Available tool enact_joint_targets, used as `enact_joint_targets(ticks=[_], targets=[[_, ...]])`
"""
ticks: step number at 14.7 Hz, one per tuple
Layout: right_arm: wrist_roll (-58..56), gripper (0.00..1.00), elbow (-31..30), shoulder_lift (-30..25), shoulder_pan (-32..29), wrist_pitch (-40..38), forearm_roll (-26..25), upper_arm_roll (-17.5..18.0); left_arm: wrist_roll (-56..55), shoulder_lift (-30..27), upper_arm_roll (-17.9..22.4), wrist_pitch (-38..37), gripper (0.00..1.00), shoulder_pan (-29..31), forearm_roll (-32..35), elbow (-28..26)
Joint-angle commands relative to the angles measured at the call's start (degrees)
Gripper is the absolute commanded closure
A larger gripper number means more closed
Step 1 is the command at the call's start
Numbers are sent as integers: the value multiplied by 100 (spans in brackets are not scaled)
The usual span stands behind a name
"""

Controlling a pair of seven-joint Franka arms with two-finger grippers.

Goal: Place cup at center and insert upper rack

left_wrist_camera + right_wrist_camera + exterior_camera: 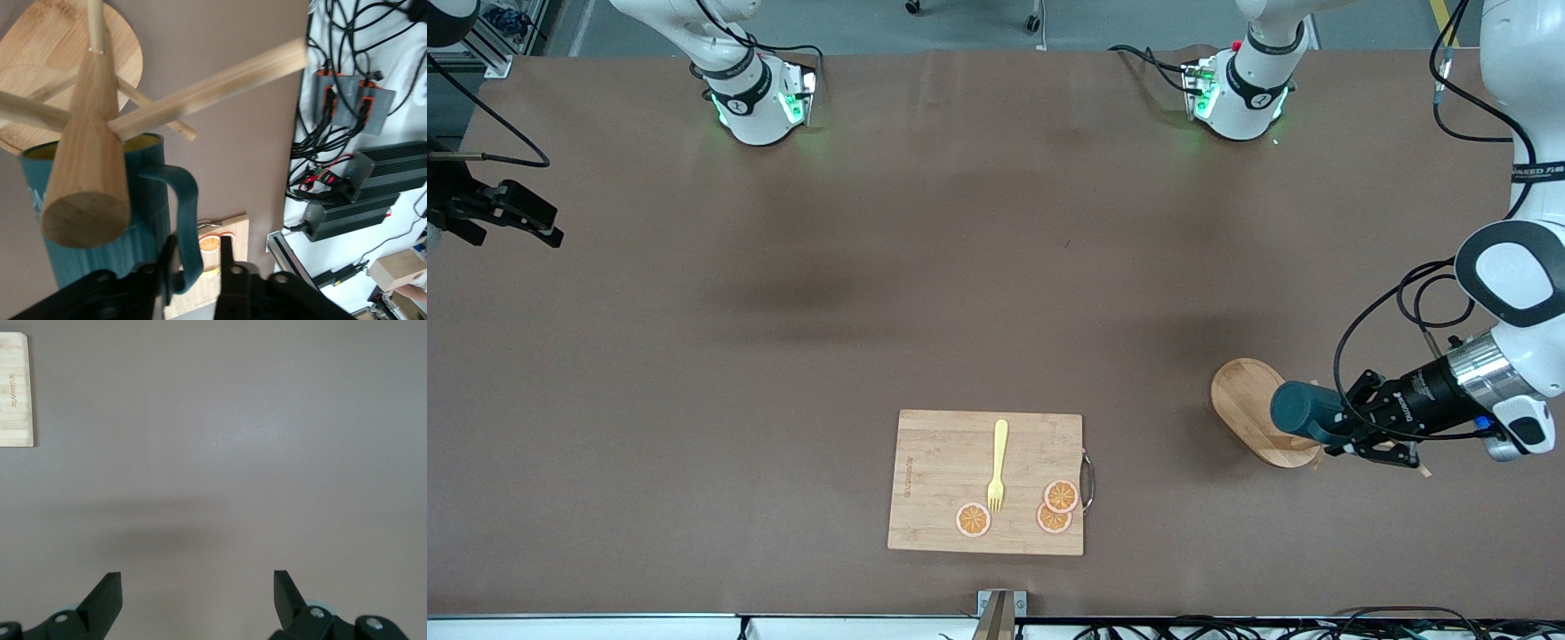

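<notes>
Releasing cup (1303, 411) handle, left tool (1347, 427).

Brown table (800, 373), matte, faintly shadowed. Directly on it: wooden cutting board (951, 471) near the front camera's edge, toward the right arm's end from the left gripper (1352, 433); oval base of the upper rack (1245, 404) just beneath that gripper. Bare brown surface under the right gripper (197, 590), jaws spread.
</notes>
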Motion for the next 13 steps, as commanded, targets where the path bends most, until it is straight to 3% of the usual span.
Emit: enact_joint_targets(ticks=[1, 4, 7, 13], targets=[[-32, 0, -46, -66, 12, 30, -59, 2, 107, -234, -25, 10, 0, 131, -9, 66], [-32, 0, -37, -57, 12, 56, -59, 2, 81, -383, -17, -60, 0, 176, 35, 252], [-32, 0, -37, -57, 12, 56, -59, 2, 440, -910, -43, -645, 0, 184, 1113, 190], [-32, 0, -28, -57, 12, 56, -59, 2, 3802, -1824, -25, -2668, 0, 668, 1967, 146]])
